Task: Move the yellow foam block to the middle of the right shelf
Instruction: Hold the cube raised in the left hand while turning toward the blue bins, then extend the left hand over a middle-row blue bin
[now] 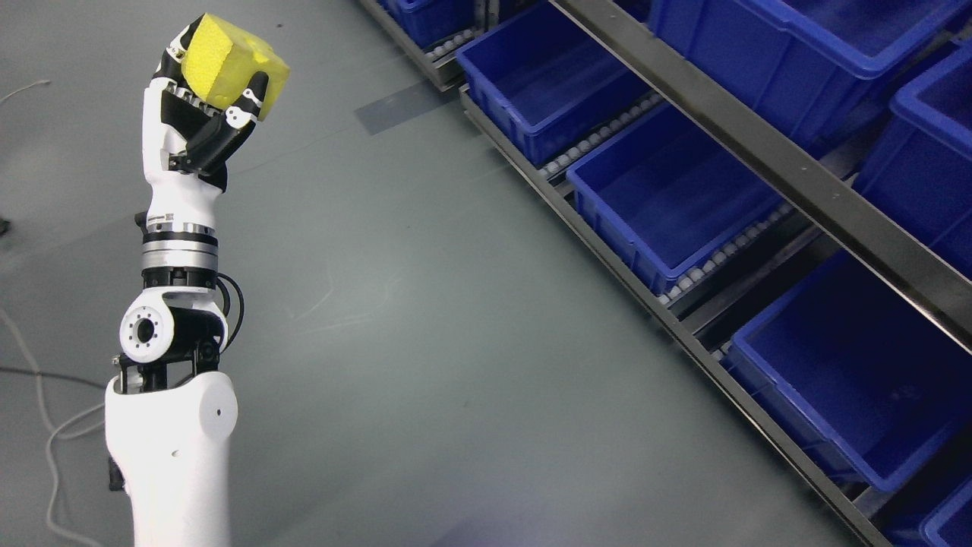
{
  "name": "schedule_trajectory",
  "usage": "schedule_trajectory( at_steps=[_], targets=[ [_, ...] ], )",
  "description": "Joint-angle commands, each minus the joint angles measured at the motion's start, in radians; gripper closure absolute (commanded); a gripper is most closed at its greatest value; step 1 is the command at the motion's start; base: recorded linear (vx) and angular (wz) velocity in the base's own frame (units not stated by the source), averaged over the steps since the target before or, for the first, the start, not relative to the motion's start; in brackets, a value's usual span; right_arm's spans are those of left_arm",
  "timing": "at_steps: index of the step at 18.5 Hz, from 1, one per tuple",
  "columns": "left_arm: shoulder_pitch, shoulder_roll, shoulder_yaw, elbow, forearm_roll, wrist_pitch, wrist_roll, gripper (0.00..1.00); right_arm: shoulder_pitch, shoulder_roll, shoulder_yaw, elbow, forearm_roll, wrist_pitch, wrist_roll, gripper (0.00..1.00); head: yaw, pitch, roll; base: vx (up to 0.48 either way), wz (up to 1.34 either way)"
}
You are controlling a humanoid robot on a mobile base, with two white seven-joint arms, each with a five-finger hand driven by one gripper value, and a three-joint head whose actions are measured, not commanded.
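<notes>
While my left hand has its fingers curled tight around the yellow foam block, raised over bare floor well apart from the shelf, I'd keep squeeze constant, swing right, and release only above a middle bin.

One yellow foam block. One robot hand in view, on the left arm. Blue bins on the shelf: about eight visible, several cut off by the picture edges, so the count is approximate. One white cable on the floor.
</notes>
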Motion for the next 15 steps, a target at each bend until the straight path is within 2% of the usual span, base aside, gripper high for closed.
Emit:
schedule_trajectory(
  at_steps=[1,4,7,11,15],
  targets=[
    [0.002,0.017,-0.015,-0.003,0.000,-0.011,-0.006,0.56,0.002,-0.017,0.000,-0.017,0.003,0.001,0.001,0.00,0.0000,0.000,0.000,0.362,-0.72],
    [0.002,0.017,-0.027,-0.009,0.000,-0.018,-0.007,0.56,0.002,-0.017,0.000,-0.017,0.003,0.001,0.001,0.00,0.0000,0.000,0.000,0.362,-0.74],
    [-0.013,0.017,-0.096,-0.038,0.000,-0.050,-0.044,0.56,0.002,-0.017,0.000,-0.017,0.003,0.001,0.001,0.00,0.0000,0.000,0.000,0.353,-0.89],
    [-0.116,0.017,-0.159,-0.038,0.000,-0.048,-0.061,0.56,0.002,-0.017,0.000,-0.017,0.003,0.001,0.001,0.00,0.0000,0.000,0.000,0.270,-0.72],
    [-0.348,0.017,-0.219,0.035,0.000,0.100,-0.049,0.56,0.002,-0.017,0.000,-0.017,0.003,0.001,0.001,0.00,0.0000,0.000,0.000,0.220,-0.38]
  ],
)
